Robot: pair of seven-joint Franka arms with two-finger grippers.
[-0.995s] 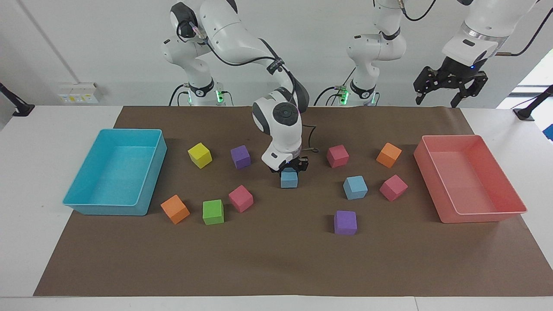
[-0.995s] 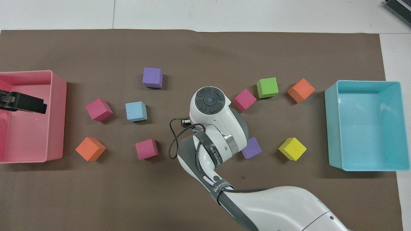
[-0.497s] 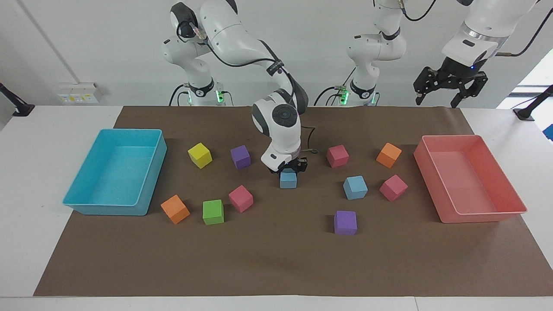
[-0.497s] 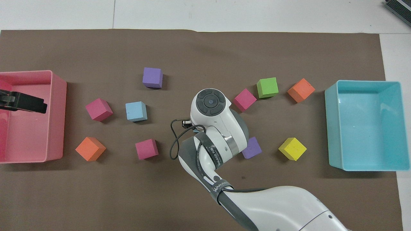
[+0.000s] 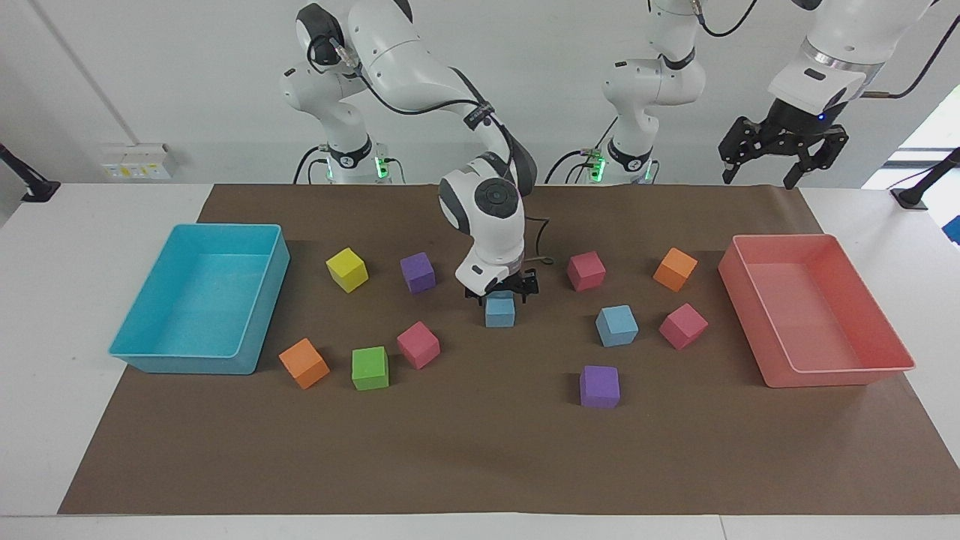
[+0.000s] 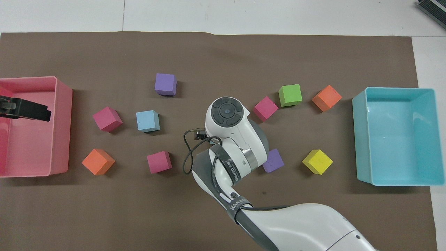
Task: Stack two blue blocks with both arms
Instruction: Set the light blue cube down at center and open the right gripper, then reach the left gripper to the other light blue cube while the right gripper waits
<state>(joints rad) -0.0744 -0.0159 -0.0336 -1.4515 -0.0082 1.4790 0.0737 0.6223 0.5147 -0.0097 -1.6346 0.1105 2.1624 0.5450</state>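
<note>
Right gripper [image 5: 501, 294]: you had its jaws spread, tips straddling the top of one blue block [image 5: 500, 311], which sat flat on the brown mat [image 5: 480, 450] mid-table. No lift showed; block looked to be resting on its own. From overhead the wrist covered that block entirely.

Second blue block [image 5: 616, 325] lay toward the left arm's end of the table from the first, slightly farther from the robots, well apart from it. A pink cube [image 5: 682, 325] sat just beside it on the tray side; a purple cube [image 5: 599, 386] lay farther out.

Left gripper [image 5: 780, 154]: jaws spread, nothing in them, hanging high over the pink tray [image 5: 840, 375], waiting.

Judgement: that second block lay on the left arm's side, so you would likely send the left arm for it.
</note>
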